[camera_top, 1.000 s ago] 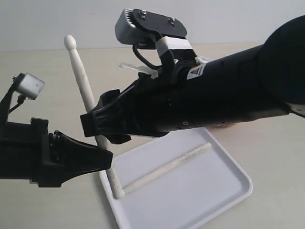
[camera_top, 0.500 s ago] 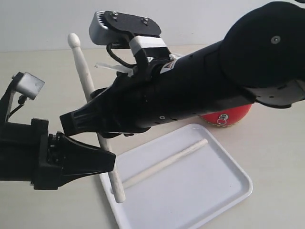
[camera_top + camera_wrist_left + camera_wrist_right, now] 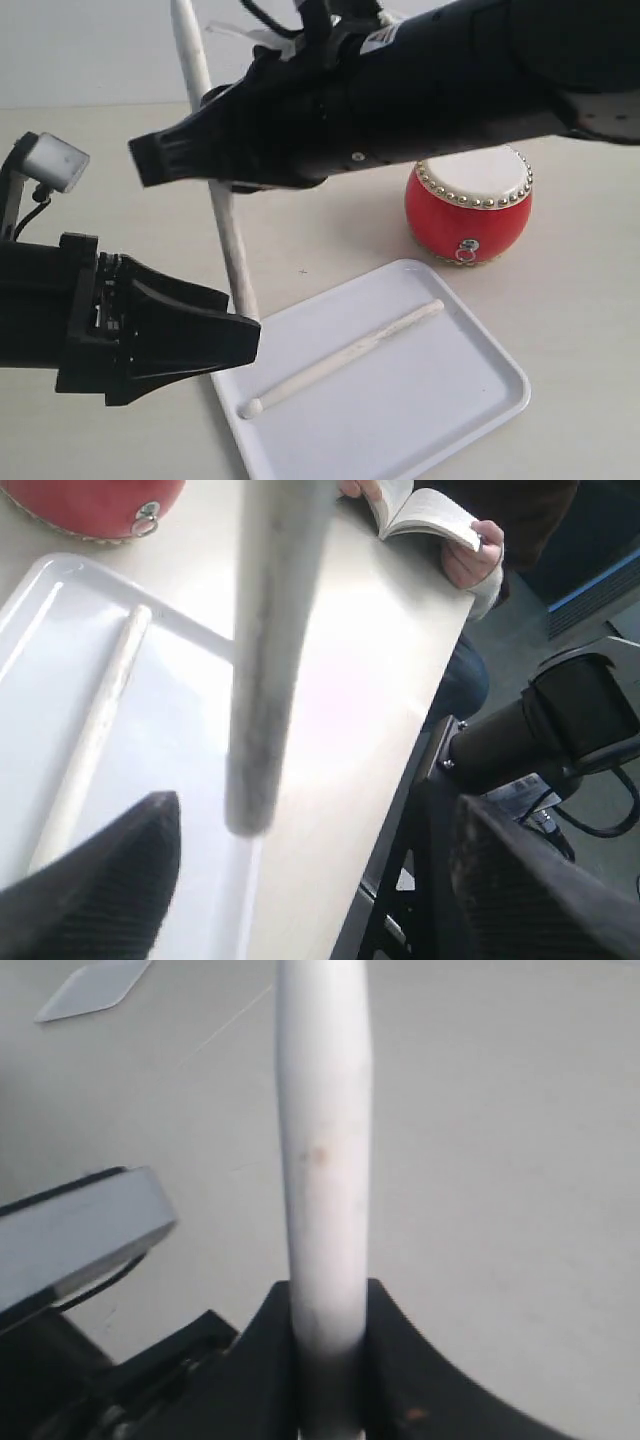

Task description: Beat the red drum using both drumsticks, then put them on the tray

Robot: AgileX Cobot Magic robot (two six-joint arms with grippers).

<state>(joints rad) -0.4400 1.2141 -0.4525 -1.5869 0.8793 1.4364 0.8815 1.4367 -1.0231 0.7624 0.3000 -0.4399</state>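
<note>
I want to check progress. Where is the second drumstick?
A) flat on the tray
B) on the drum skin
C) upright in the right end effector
C: the right end effector clamps the upright drumstick; only the other drumstick lies on the tray.

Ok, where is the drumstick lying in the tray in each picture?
Exterior view: drumstick lies slantwise in the white tray, below-left of the red drum.
Left wrist view: drumstick lies in the tray, red drum beyond its far end.
Right wrist view: not in it.
Shared landmark: the red drum.
</note>
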